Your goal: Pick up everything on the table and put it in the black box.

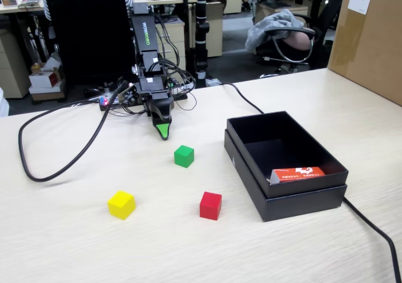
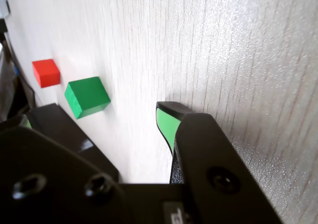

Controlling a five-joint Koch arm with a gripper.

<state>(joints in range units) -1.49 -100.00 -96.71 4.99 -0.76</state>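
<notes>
gripper (image 1: 163,131) jaws apart, tip low near table (image 1: 75,245) | green cube (image 1: 184,155) just ahead | black box (image 1: 251,170) cube-free

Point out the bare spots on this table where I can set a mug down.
Free: the front strip of table below the yellow cube and red cube, and the far right corner behind the black box. Crowded: around the pincer, green cube and looping cable.
</notes>
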